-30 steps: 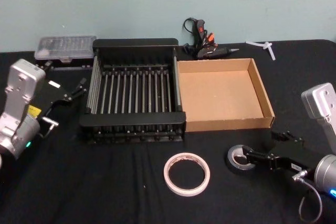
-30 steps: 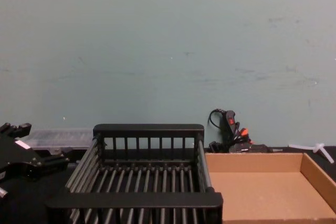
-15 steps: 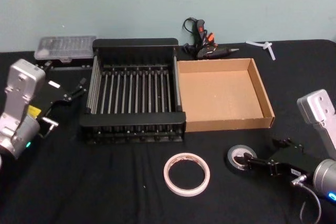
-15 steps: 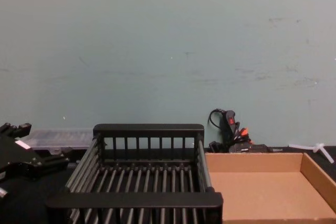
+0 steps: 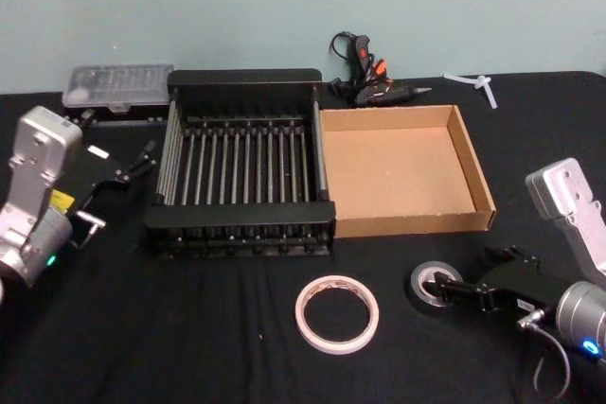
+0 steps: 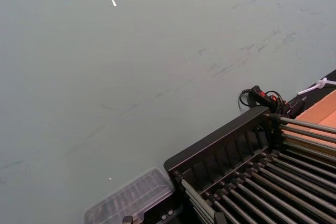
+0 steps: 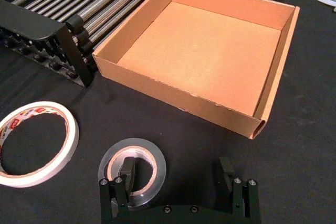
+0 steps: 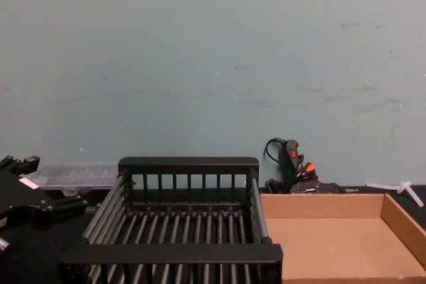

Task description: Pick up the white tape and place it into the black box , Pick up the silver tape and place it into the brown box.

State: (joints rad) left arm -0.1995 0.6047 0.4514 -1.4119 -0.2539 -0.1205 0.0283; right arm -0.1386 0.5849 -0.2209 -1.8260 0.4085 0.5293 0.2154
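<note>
The silver tape (image 5: 418, 286) lies flat on the black table in front of the brown box (image 5: 412, 224). My right gripper (image 5: 472, 274) is open and low at the roll. In the right wrist view one fingertip (image 7: 126, 174) stands inside the silver tape's (image 7: 153, 156) core and the other is well outside the roll. The white tape (image 5: 300, 314) lies flat to the left of it, untouched, with red print on its inner ring (image 7: 72, 137). The black box (image 5: 241, 75) stands left of the brown box, wall to wall. My left gripper (image 5: 123, 172) hangs parked left of the black box.
A glue gun (image 5: 369, 78) lies behind the boxes by the wall, with a white plastic piece (image 5: 478, 82) at the back right. A clear plastic case (image 5: 118, 82) sits at the back left. Open black tabletop lies in front of both boxes.
My right arm has drawn in and lowered at the silver tape, keeping one finger in its core. Both tapes and the left arm have stayed where they were.
</note>
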